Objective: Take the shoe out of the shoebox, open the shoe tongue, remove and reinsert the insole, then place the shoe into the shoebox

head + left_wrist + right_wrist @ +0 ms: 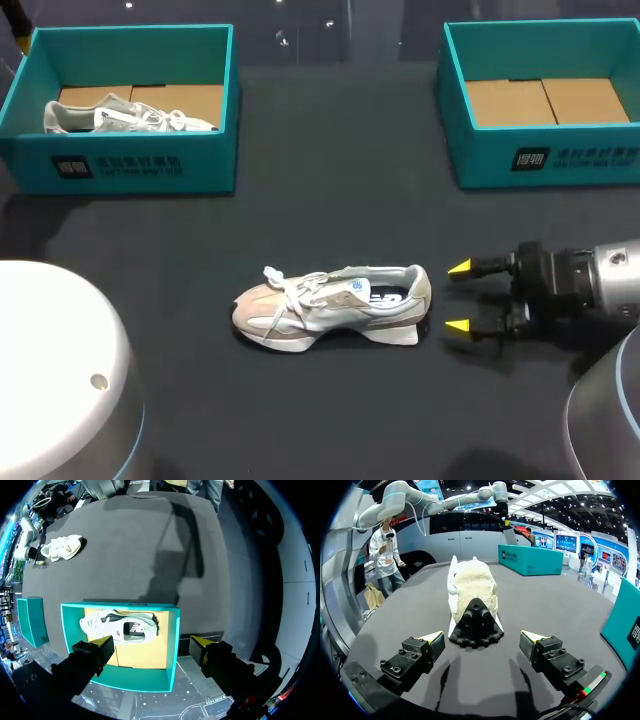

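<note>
A beige and white shoe lies on its sole in the middle of the dark table, toe to the left, heel toward my right gripper. That gripper stands open just right of the heel, touching nothing. In the right wrist view the shoe's heel is straight ahead of the open right gripper. A second white shoe lies in the left teal shoebox. High above that box, my left gripper hangs open, the second shoe below it.
An empty teal shoebox with a cardboard floor stands at the back right. My left arm's white housing fills the front left corner. In the left wrist view the table's shoe and the other box show farther off.
</note>
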You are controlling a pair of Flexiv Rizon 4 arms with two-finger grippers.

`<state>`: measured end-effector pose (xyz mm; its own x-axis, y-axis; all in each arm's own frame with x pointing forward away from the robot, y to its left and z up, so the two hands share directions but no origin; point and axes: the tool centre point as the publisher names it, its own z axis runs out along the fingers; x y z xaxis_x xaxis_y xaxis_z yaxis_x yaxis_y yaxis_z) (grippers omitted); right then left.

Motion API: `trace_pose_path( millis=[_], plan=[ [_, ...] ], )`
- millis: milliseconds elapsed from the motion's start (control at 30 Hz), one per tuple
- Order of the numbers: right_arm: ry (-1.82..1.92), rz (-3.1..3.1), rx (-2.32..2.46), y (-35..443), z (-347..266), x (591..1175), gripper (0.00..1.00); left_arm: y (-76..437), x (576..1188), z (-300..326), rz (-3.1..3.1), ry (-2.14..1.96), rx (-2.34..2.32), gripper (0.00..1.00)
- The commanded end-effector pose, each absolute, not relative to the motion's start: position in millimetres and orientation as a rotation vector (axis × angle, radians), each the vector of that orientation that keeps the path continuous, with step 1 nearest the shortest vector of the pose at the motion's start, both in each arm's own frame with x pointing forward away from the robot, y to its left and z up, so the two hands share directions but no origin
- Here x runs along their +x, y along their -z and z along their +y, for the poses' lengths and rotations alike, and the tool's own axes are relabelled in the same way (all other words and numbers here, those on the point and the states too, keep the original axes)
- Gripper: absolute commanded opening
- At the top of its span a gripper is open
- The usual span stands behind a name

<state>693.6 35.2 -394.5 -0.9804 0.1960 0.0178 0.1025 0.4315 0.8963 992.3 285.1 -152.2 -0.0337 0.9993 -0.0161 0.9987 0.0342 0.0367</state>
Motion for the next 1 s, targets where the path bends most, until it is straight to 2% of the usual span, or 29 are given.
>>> trace_pose_path(
  millis=[33, 1000],
  plan=[
    [-1.61, 2.575, 0.28, 401, 50, 695, 1.0, 152, 993, 285, 2.233, -0.025, 2.16, 1.0],
    [-1.646, 2.563, 0.224, 406, 90, 702, 1.0, 152, 993, 285, 2.233, -0.025, 2.16, 1.0]
  ],
)
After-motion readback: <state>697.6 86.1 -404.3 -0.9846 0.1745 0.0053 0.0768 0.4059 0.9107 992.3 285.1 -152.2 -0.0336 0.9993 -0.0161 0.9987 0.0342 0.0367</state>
